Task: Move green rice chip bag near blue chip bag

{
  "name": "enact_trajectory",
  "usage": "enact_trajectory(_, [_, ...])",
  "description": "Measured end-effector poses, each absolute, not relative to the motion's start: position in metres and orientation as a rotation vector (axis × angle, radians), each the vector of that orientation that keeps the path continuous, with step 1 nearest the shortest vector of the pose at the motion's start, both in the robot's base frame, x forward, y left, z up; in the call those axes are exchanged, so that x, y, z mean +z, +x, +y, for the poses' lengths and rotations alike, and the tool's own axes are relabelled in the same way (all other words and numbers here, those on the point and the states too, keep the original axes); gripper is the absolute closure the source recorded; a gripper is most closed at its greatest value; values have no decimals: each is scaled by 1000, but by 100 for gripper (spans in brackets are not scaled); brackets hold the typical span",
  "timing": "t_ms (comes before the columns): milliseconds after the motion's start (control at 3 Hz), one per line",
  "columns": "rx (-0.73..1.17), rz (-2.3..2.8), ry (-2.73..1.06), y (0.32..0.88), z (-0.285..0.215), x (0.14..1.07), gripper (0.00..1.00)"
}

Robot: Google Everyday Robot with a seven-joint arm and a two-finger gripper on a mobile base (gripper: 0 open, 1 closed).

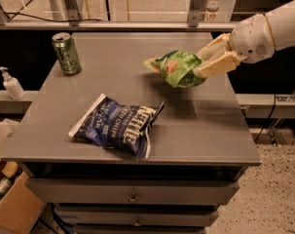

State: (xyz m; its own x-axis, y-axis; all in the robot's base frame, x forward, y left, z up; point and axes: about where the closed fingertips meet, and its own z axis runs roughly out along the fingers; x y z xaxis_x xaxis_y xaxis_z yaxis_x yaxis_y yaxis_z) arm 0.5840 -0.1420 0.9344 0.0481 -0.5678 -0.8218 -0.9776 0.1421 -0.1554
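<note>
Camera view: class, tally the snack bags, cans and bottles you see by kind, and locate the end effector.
Chip bags: 2 (green rice chip bag, blue chip bag)
Drink cans: 1 (green can)
Pump bottles: 1
Total: 4
End effector: grips the green bag above the table's right side.

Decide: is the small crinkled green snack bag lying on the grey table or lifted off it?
Lifted. The gripper, above the right of the grey table, is shut on the crinkled green snack bag; its shadow lies below.
</note>
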Motion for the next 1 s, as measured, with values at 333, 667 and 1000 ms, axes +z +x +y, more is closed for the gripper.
enact_trajectory(333, [741, 1608, -1533, 544, -137, 924, 100])
enact_trajectory(667, [810, 1619, -1550, 512, -130, 906, 100])
enact_trajectory(1000, [858, 1631, -1578, 491, -119, 888, 100])
